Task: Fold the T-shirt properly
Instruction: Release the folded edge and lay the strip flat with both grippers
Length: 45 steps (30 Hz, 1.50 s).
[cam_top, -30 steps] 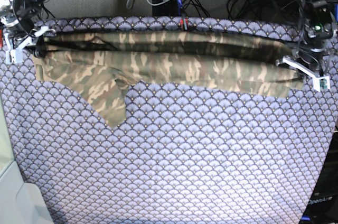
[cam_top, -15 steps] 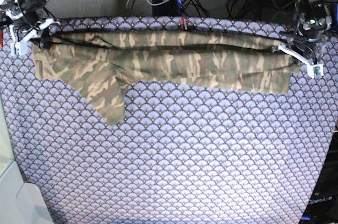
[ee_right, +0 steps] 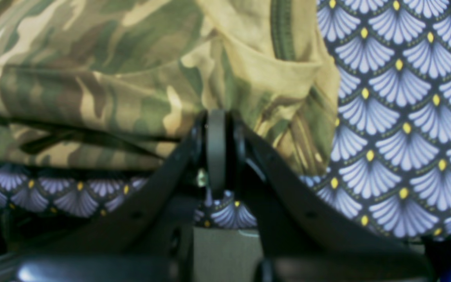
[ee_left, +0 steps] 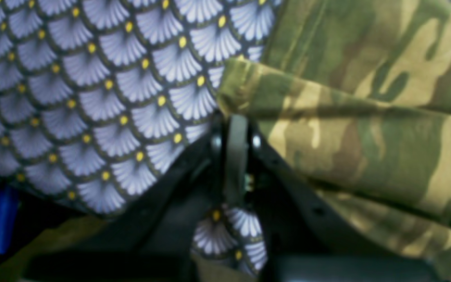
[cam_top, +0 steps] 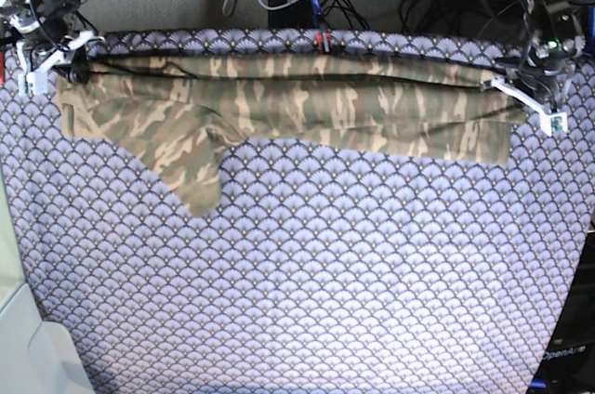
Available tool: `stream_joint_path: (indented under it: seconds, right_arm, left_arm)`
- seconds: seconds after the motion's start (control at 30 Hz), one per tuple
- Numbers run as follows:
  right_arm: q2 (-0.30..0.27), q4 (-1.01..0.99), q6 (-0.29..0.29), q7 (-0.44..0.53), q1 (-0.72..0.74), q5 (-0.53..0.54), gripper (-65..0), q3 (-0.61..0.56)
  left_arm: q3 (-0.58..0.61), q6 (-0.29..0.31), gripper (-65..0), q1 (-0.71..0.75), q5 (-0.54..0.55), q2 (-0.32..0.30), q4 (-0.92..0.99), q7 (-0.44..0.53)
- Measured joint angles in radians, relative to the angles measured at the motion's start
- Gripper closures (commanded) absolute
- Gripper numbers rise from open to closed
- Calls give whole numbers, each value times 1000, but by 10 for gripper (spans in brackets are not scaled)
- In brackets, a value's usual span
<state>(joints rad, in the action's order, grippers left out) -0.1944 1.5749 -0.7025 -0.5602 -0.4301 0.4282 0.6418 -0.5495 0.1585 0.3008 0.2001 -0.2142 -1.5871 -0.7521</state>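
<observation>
**Ana:** Along the far edge of the counter the T-shirt lies stretched in a long band, the left pincer and right pincer each pressed shut on an end.

**Ben:** Risk?

**Ana:** Thin pinches. Uneven pulling could slip a corner free, I'd judge, and that loose sleeve may fold in crooked.

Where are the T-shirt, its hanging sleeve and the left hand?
T-shirt (cam_top: 372,101), base view, mid-body cloth.
sleeve (cam_top: 191,176), base view, lower part.
left hand (ee_left: 235,129), left wrist view, pinch on shirt edge.
</observation>
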Motion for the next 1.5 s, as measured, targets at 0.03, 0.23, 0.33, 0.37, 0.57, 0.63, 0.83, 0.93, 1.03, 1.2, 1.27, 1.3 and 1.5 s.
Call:
stream_joint_path:
  seconds: [0.03,0.23,0.33,0.37,0.57,0.63,0.83,0.93,1.03,1.2,1.27,1.3,1.5]
  right_arm:
    - [-5,-12,0,0,0,1,0,0]
    - [-12,-52,0,3,0,6,0,1]
    - [-13,-53,0,3,0,6,-42,2]
    - [-13,-52,0,-7,0,6,-69,2]
    - [-7,-48,0,-84,6,15,-239,82]
    - [-1,-49,-4,-106,17,14,-262,132]
    - [-11,-53,9,-164,58,-5,-269,249]
    - [-6,-53,8,-171,56,-4,-270,238]
    - [-5,-53,8,-169,61,-3,-271,237]
    - [-5,-53,8,-171,59,-4,-272,237]
    - [-13,-53,8,-173,59,-4,-272,237]
    - [-19,-53,8,-172,59,-4,-272,237]
    - [-25,-53,8,-172,73,-3,-272,244]
  left_arm:
    - [0,0,-11,1,1,-1,3,0]
    - [5,-5,-179,0,-8,-2,3,1]
    - [10,-8,-299,0,-12,-2,-3,0]
    - [10,-8,-319,0,-12,-2,-5,0]
    - [10,-7,-326,0,-5,-2,-5,0]
    - [10,-4,-326,0,3,-2,-5,0]
    - [10,-8,-327,6,-3,-2,-105,-1]
    - [10,-5,-327,5,3,2,-129,-2]
    - [9,-5,-327,6,2,3,-129,-14]
    - [8,-6,-327,32,51,0,-205,-5]
    - [9,-6,-327,46,121,-2,-231,-11]
    - [10,-8,-327,47,149,-1,-233,-14]
    - [99,-12,-327,10,176,0,-186,0]
